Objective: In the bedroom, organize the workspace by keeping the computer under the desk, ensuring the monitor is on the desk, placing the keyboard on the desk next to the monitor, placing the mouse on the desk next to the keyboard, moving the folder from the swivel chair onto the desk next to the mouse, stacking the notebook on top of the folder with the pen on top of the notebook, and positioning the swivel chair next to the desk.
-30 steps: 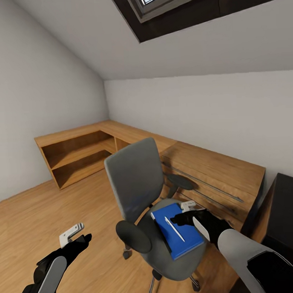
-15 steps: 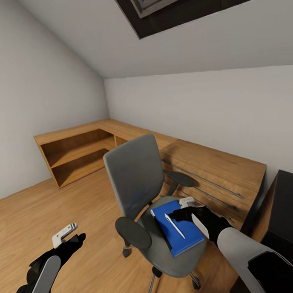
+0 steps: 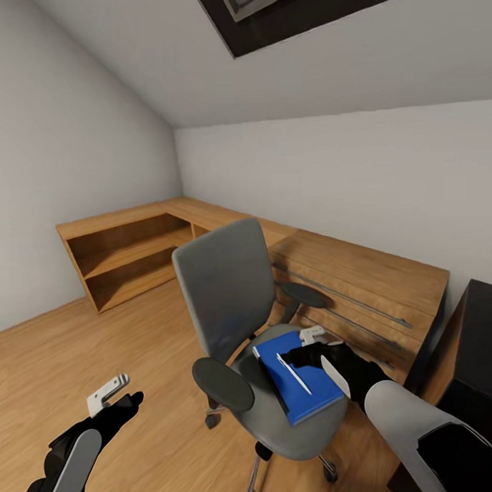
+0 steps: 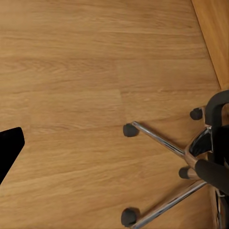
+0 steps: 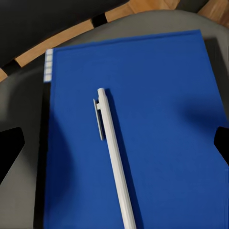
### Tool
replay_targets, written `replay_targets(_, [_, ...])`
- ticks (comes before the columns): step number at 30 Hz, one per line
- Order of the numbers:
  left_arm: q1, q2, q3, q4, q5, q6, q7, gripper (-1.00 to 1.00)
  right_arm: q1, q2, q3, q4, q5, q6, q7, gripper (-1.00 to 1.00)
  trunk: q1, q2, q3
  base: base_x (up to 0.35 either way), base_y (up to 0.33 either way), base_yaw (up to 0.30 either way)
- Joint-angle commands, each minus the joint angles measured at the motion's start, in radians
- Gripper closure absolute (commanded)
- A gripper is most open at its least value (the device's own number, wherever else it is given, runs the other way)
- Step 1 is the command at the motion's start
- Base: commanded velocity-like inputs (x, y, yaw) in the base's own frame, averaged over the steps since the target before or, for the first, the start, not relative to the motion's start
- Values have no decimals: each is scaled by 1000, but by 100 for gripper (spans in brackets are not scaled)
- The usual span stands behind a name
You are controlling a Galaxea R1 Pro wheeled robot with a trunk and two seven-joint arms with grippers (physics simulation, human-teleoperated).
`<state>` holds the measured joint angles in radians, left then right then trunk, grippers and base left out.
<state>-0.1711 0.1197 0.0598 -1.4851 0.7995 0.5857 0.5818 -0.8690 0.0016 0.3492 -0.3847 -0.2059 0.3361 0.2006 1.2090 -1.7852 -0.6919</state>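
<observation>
- The swivel chair (image 3: 239,325) stands at lower centre of the head view, on the wood floor (image 3: 79,368).
- The blue folder (image 3: 298,376) lies flat on its seat, with the white pen (image 3: 294,373) lying on top.
- The right tool (image 3: 308,352) hovers just over the folder's far edge, fingers apart.
- The left tool (image 3: 113,401) hangs at lower left above the floor; whether apart or together, I cannot tell.

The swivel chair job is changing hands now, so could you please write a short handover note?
Right tool: open, hovering just above the folder and the pen, holding nothing.
Left tool: low over the floor, state unclear.
The folder lies on the swivel chair seat, pen on top. The desk corner is at right.
Done: nothing visible.
Left: pen and folder to the desk, then everything else.
</observation>
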Motion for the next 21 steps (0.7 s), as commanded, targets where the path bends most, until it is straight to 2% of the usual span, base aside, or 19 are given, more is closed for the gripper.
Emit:
replay_targets(1, [-1, 0, 0, -1, 10, 2, 9, -100, -1, -1, 5, -1, -10, 5, -1, -100, 4, -8, -4, 0, 0, 0])
replay_targets(18, [-1, 0, 0, -1, 10, 2, 9, -100, -1, 0, 5, -9, -10, 4, 2, -100, 69, -127, -57, 0, 0, 0])
replay_targets(21, [-1, 1, 1, -1, 10, 3, 9, -100, -1, -1, 5, -8, -9, 4, 2, -100, 69, -127, -57, 0, 0, 0])
